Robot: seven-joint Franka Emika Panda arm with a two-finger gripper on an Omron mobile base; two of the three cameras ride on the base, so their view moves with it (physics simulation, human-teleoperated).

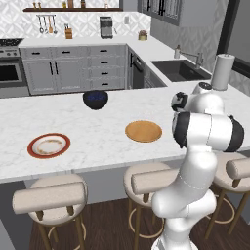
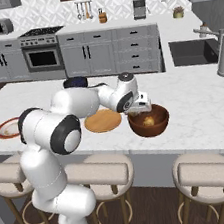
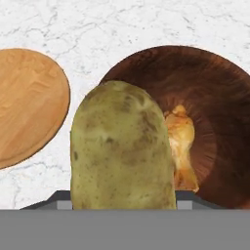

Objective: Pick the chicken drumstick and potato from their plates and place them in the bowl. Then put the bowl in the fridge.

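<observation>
Two plates on the desk (image 1: pixel 97 141) | orange plate (image 2: pixel 103 120) just left of the bowl (image 2: pixel 149 121) | red-rimmed plate (image 1: pixel 49 145) far left | claw (image 2: pixel 140 108) over bowl, clamped on potato (image 3: pixel 122 151) | drumstick (image 3: pixel 181 146) inside bowl

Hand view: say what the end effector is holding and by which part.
It holds the potato by its lower end as seen in this view, over the bowl where the drumstick lies.
</observation>
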